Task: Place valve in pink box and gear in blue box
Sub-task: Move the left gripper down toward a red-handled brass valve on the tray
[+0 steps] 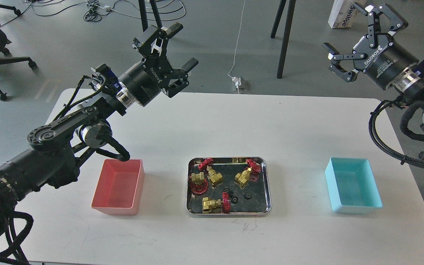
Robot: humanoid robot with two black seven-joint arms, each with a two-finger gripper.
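Valves (pixel 212 176) and gears (pixel 235 200) sit in the tray (pixel 265 206), both boxes empty. Left gripper (pixel 177 48) and right gripper (pixel 355 38) hover wide open, holding nothing. Brass looks heavy and slick: grip the body; pinch gear rims.

You have only one view, from the robot's head, high above the near edge of the desk (pixel 234 121), facing forward and down, whole desk top in sight, grey floor (pixel 68 40) beyond, both arms entering from the sides

pink box (pixel 118 187), cyan blue box (pixel 353 189), white table (pixel 212 117)
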